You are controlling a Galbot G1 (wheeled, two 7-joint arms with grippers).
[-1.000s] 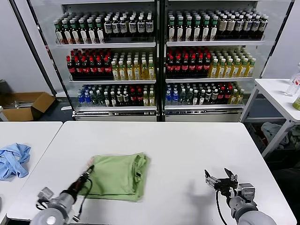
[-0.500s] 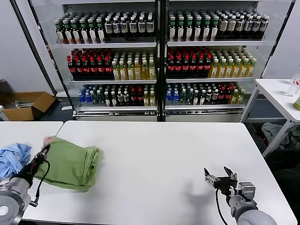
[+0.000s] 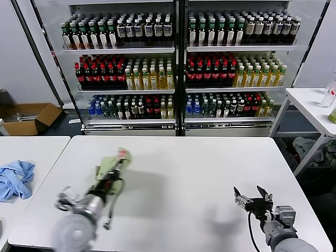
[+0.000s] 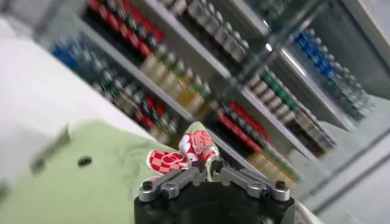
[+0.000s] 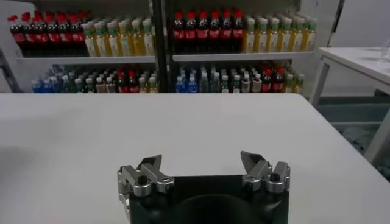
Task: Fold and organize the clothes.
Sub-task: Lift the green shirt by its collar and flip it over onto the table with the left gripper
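Above table: left claw [image 3: 118, 163] pinches shirt [image 3: 108, 167], long axis nearly horizontal.

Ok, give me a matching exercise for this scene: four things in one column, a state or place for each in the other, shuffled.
Things:
1. left gripper
2. right gripper
3. green shirt
4. blue cloth

States:
A. crumpled on the side table at the left
B. open, holding nothing, near the table's right front
C. lifted off the table in a pinch
D. shut on fabric

Pairs: 1-D, 2-B, 3-C, 4-A
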